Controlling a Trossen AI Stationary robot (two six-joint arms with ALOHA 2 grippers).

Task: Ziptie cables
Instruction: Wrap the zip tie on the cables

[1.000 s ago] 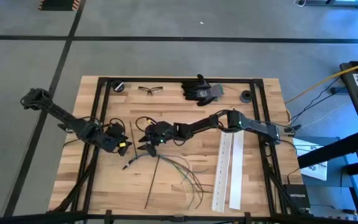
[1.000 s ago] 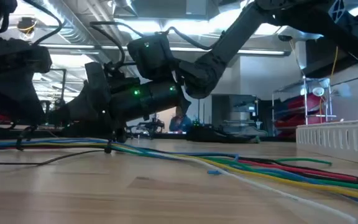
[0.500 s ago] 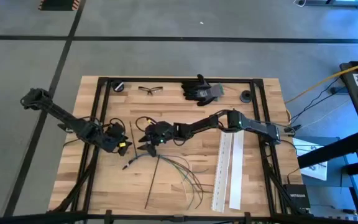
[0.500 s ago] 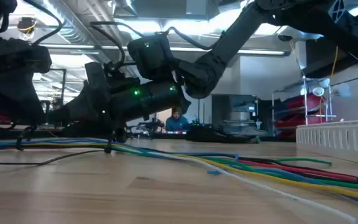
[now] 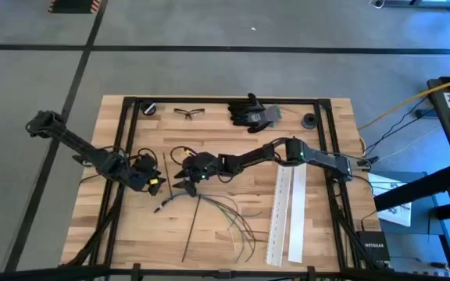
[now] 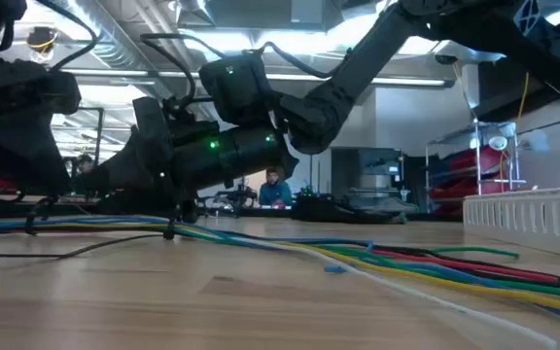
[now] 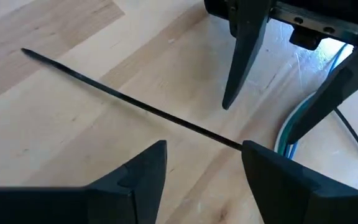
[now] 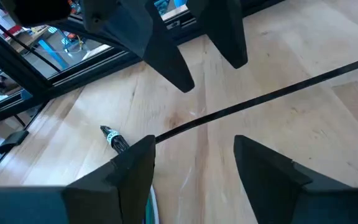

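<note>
The cables (image 5: 213,209) lie loose on the table near its middle, bunched at their left end (image 5: 159,208) and fanning out toward the near right; the low view shows their coloured strands (image 6: 406,262). A thin black zip tie (image 7: 129,99) lies flat on the wood between the two grippers. My left gripper (image 5: 156,184) and my right gripper (image 5: 180,183) face each other just above the table, both open. The zip tie (image 8: 272,93) crosses in front of each gripper's fingertips. One cable end (image 8: 113,139) lies beside my right gripper (image 8: 194,140).
Two long white strips, only the left one perforated, lie at the near right. Black gloves (image 5: 252,113), safety glasses (image 5: 188,112) and two small dark round things (image 5: 151,108) (image 5: 309,120) sit along the far edge. Another thin dark strip (image 5: 192,230) lies near the cables.
</note>
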